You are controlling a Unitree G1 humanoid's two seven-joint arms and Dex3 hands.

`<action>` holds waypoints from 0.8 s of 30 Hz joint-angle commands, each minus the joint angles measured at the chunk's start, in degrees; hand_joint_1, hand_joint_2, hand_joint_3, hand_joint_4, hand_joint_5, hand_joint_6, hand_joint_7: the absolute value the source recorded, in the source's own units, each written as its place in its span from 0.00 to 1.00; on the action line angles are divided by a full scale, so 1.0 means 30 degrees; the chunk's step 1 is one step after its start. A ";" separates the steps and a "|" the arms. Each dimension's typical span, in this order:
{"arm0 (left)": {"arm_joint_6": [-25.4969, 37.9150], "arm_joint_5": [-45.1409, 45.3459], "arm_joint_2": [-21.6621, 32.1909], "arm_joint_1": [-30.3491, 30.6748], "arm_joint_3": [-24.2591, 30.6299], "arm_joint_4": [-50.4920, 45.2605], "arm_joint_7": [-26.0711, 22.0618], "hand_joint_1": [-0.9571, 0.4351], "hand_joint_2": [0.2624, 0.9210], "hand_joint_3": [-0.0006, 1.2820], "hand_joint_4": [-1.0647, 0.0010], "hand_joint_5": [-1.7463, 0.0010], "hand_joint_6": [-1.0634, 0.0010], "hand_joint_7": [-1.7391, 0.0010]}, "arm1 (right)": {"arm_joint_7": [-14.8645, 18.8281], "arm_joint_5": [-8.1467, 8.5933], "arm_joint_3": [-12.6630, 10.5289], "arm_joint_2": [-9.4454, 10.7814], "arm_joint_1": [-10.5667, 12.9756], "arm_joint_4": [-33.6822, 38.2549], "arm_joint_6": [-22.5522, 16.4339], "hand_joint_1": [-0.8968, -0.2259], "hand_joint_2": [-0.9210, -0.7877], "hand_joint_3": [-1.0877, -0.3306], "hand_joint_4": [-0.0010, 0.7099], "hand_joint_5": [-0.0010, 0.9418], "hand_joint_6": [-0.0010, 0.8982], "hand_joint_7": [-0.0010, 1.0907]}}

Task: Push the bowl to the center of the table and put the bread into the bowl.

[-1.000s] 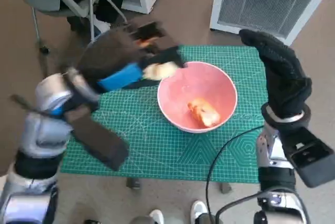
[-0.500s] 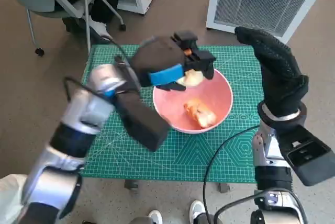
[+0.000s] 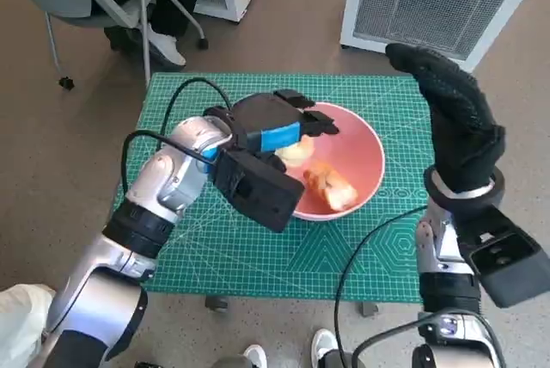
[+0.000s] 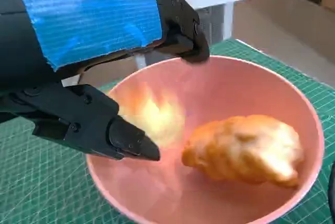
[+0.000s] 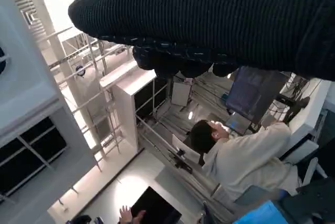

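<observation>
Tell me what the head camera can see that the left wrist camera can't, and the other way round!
Only the head view shows the whole green cutting mat covering the table, the right hand in its black knitted glove raised beside the bowl, a chair and the floor. The left wrist view shows, close up, the blurred pale piece of bread inside the bowl by the black fingers. Both show the pink round bowl, the golden-brown bread roll in it, and the blue-taped left hand over it.
</observation>
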 commanded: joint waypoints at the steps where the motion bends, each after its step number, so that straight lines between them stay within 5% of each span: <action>1: -0.0635 -0.2067 0.0205 0.0681 0.1529 -0.1011 0.0185 0.37 0.88 0.00 1.00 1.00 0.81 1.00 | -0.0349 -0.0231 -0.0047 0.0005 0.0275 -0.0093 0.0252 0.49 0.00 0.38 0.00 0.50 0.00 0.65; 8: -0.1800 -0.6603 -0.0387 0.2152 0.4568 -0.2295 0.0910 0.38 0.91 0.01 1.00 1.00 0.83 1.00 | -0.0764 -0.0438 0.0064 0.0110 0.0201 -0.0554 0.0529 0.48 0.00 0.37 0.00 0.50 0.00 0.65; 13: -0.3234 -0.8570 -0.1331 0.3487 0.6682 -0.3615 0.3304 0.37 0.97 0.02 0.98 0.99 0.79 0.99 | -0.1068 -0.0544 0.0139 0.0102 -0.0049 -0.0844 0.0927 0.48 0.00 0.37 0.00 0.49 0.00 0.65; 24: -0.5450 -1.2487 -0.3018 0.5366 0.9050 -0.4839 0.4776 0.28 1.00 0.22 0.86 0.98 0.73 0.96 | -0.1268 -0.0544 0.0166 0.0022 -0.1183 -0.0320 0.0938 0.50 0.00 0.41 0.01 0.50 0.00 0.63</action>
